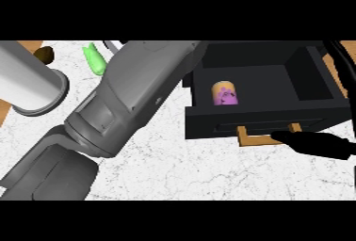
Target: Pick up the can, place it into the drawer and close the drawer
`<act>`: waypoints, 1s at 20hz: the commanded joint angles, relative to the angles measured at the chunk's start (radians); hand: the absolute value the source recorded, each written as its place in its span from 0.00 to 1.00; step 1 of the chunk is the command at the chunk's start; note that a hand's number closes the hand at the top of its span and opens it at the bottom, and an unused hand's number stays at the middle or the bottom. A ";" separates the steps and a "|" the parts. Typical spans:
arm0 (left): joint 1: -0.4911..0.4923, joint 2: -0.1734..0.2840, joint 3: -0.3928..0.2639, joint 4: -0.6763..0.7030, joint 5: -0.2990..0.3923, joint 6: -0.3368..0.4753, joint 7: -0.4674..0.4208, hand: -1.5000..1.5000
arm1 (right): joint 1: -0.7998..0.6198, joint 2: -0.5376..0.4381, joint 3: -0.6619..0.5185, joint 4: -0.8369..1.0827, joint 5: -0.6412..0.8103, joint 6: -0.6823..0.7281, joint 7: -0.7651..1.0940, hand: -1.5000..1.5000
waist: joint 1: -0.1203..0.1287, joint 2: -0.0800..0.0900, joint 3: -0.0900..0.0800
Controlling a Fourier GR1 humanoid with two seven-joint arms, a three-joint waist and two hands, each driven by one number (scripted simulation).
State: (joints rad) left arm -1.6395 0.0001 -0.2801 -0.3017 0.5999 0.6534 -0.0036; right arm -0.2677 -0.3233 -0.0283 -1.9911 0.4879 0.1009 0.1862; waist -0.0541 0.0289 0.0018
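Head view at the drawer (316,75), which serves as the landmark. The drawer stands pulled out over the counter (201,174), and the can (224,92) lies on its side on the drawer floor, left of the middle, its long axis running from the drawer's front toward its back. Placing therefore looks done; closing remains. The right hand (313,142) lies just in front of the drawer's front panel, at its right part, with its thumb pointing left across the tan handle (259,136) and touching or nearly touching it; it holds nothing. The can is beyond the front panel from this hand, up and to the left, with the panel between them. The left forearm (135,89) crosses diagonally to the left of the drawer, its upper end passing the drawer's left rear corner; the left hand itself is out of view, so its state cannot be told. The right hand is judged the nearer 1 for the closing push, which would run square to the front panel, along the can's long axis. Far left of the drawer stand a grey cylinder (31,80) and a green object (94,59).
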 commanded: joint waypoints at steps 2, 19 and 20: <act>0.027 0.000 -0.005 0.023 -0.007 -0.028 -0.048 0.00 | -0.089 -0.013 0.065 0.207 0.152 -0.046 -0.067 0.00 | 0.028 -0.002 0.000; 0.029 0.087 0.013 -0.024 -0.049 -0.071 0.042 0.00 | -0.387 0.136 0.149 0.970 0.514 -0.434 -0.230 0.00 | 0.085 -0.017 -0.001; 0.025 0.147 0.016 -0.044 -0.046 -0.109 0.090 0.00 | -0.351 0.123 0.130 0.996 0.508 -0.476 -0.263 0.00 | 0.090 -0.022 -0.001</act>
State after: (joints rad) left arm -1.6180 0.0886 -0.2639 -0.3201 0.5636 0.5754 0.0380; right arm -0.5755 -0.2238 0.1163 -1.1457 0.9484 -0.2720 -0.0440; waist 0.0233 0.0111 0.0011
